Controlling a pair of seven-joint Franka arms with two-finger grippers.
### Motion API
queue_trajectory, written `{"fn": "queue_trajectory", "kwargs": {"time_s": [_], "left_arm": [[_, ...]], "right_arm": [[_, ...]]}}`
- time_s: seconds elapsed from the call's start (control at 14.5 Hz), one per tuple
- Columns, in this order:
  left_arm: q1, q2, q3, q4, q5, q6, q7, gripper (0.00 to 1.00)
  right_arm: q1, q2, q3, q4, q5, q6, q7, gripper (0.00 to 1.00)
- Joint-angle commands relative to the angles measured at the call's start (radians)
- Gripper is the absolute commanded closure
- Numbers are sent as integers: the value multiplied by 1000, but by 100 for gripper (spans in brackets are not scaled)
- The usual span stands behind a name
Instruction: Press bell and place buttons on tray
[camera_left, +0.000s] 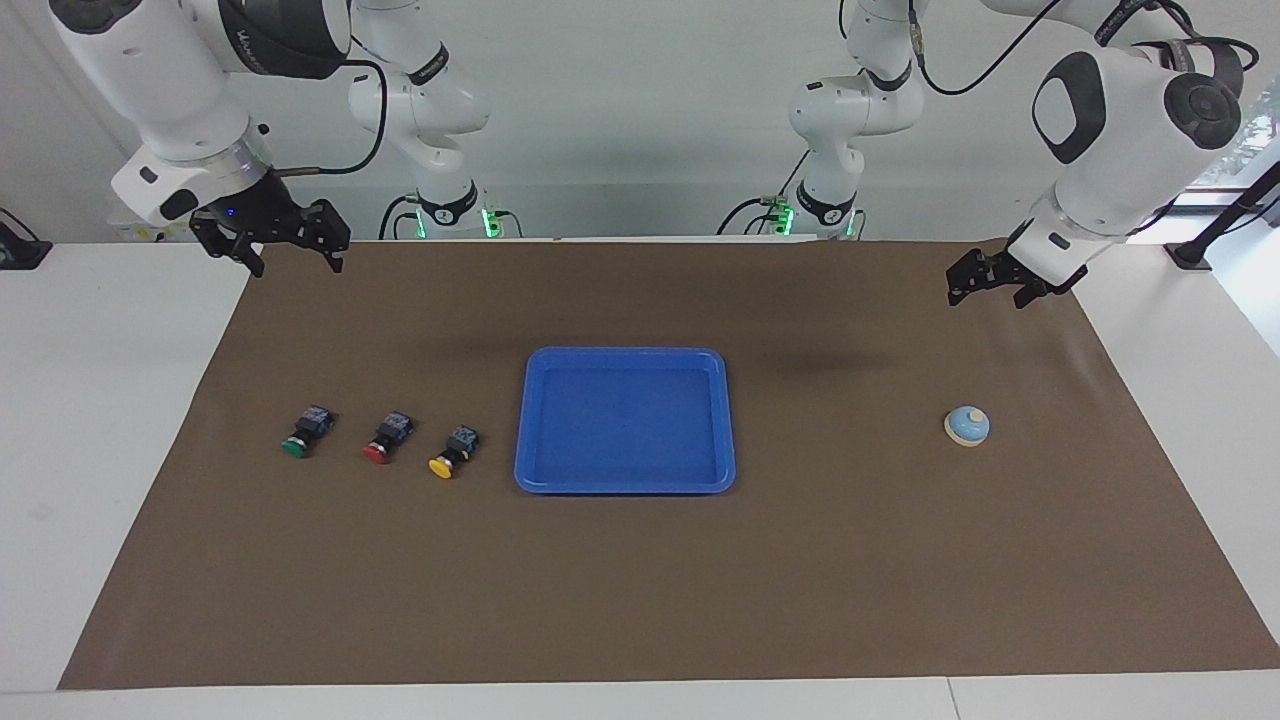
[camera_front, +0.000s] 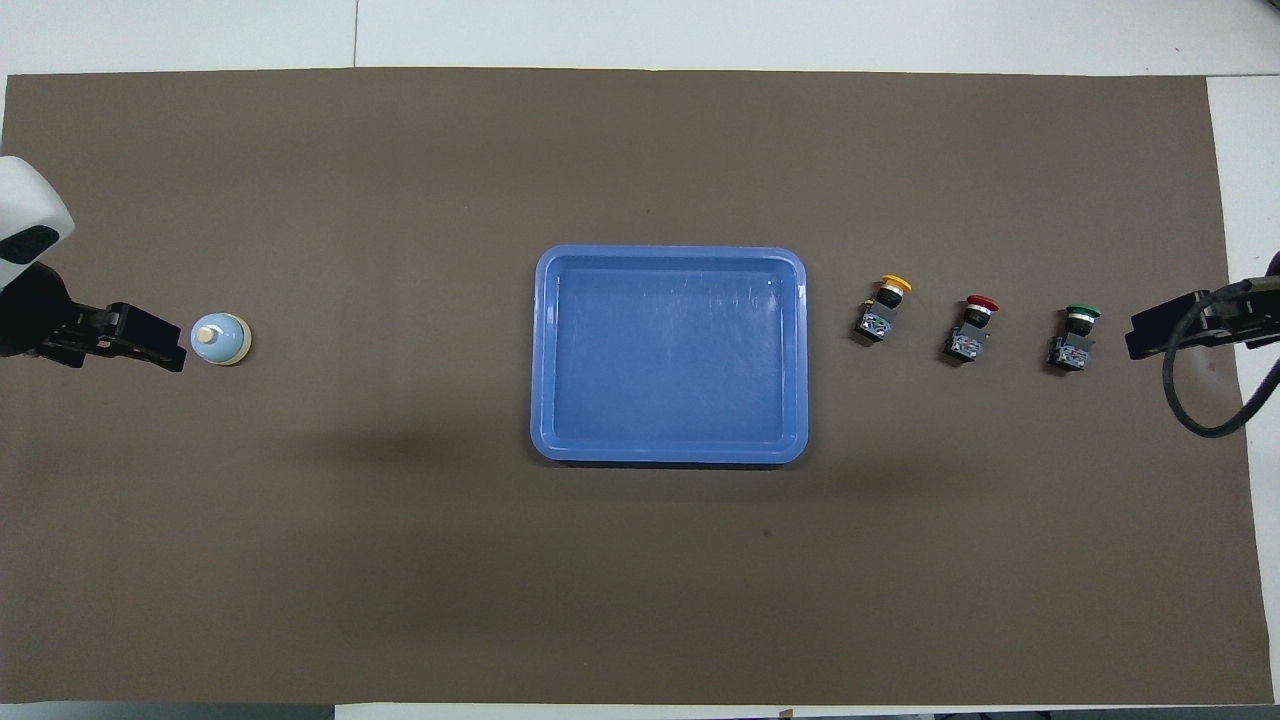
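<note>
The light-blue bell (camera_left: 967, 426) (camera_front: 220, 339) stands on the brown mat toward the left arm's end. My left gripper (camera_left: 987, 296) (camera_front: 150, 343) hangs open in the air over the mat at that end, apart from the bell and holding nothing. A bright-blue tray (camera_left: 625, 420) (camera_front: 670, 355) lies bare in the middle. Beside it, toward the right arm's end, three buttons lie in a row: yellow (camera_left: 452, 455) (camera_front: 885, 305), red (camera_left: 385, 440) (camera_front: 975, 325), green (camera_left: 300, 437) (camera_front: 1075, 335). My right gripper (camera_left: 295, 262) (camera_front: 1145, 335) waits open above the mat's edge at that end.
A brown mat (camera_left: 850, 560) (camera_front: 400, 560) covers most of the white table. A black cable (camera_front: 1195, 400) loops from the right arm's wrist. Nothing else lies on the mat.
</note>
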Motion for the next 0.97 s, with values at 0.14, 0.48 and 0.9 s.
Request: {"fn": "queue_trajectory", "kwargs": {"time_s": [0.14, 0.48, 0.9], "left_arm": [[-41, -3, 21, 24, -7, -40, -1, 0], [-65, -4, 21, 28, -7, -36, -59, 0], [-59, -6, 21, 28, -5, 26, -67, 0]], "right_arm": [[4, -20, 4, -23, -2, 0, -25, 0], [63, -94, 6, -267, 4, 267, 116, 0], [144, 113, 4, -304, 4, 536, 395, 0]]}}
